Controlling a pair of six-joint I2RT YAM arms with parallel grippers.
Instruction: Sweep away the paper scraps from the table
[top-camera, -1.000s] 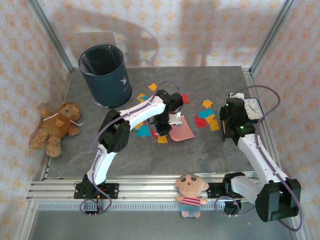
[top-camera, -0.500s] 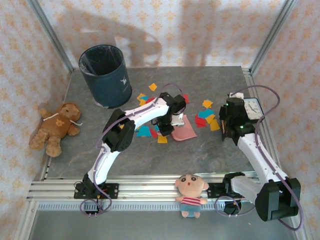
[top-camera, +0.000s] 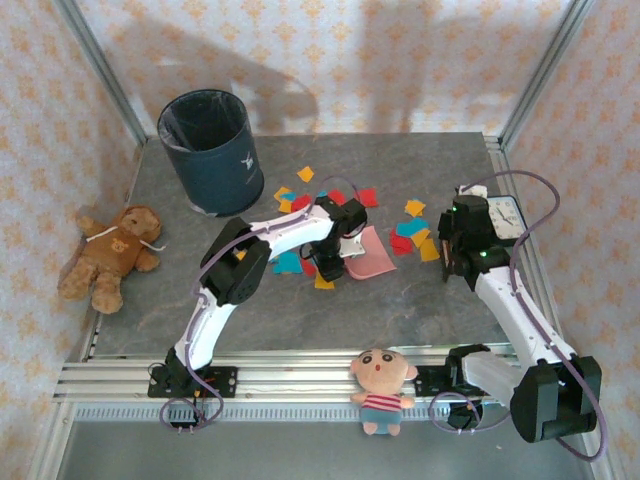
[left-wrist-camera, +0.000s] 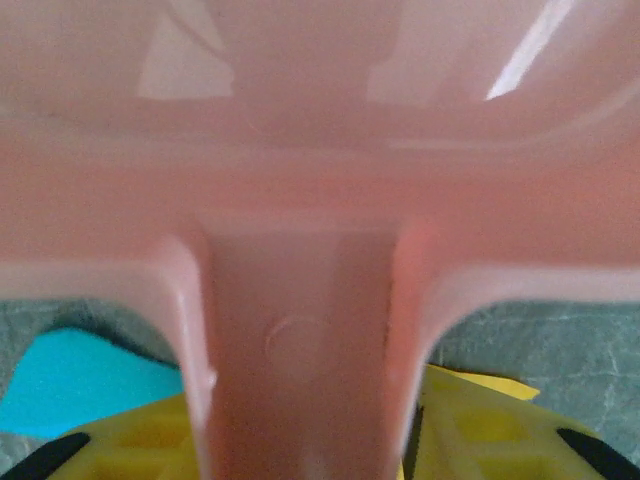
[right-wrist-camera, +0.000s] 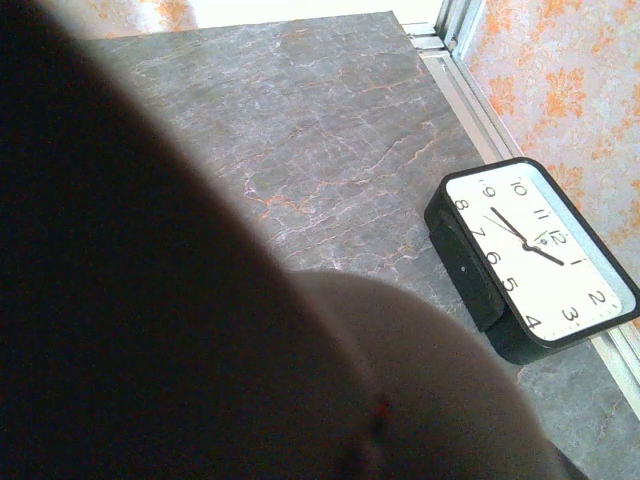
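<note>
**Item 1, left gripper** (top-camera: 328, 264): low over the middle of the table (top-camera: 400, 310), astride the handle of a pink dustpan (top-camera: 370, 260). In the wrist view its yellow fingers (left-wrist-camera: 130, 448) flank the handle closely on both sides. Whether they clamp it or stand just clear cannot be told.

**Item 2, right gripper** (top-camera: 455, 262): closed. A dark blurred mass and a pale brown rounded shape sit close before its wrist camera, so what it holds, if anything, cannot be told.

**Item 3, dustpan:** flat on the table, handle at the left gripper, pan body lying to the gripper's right.

**Item 4, paper scraps** (top-camera: 288, 263): flat, at mixed angles. The scatter's long axis runs left to right across mid-table.
- Left group: blue, orange, red and yellow, spread from near the dark blue bin (top-camera: 210, 150) to around the left gripper. One blue and one yellow scrap lie beside the handle.
- Right group: between the dustpan and the right gripper.

**Item 5, left arm:** rises from its base at the near edge, elbow bent, forearm running rightward, wrist turned down.

**Item 6, right arm:** leans from the near right corner along the right rail. Its wrist is just beside a clock (top-camera: 503, 215) lying face up on the table by that rail.
</note>
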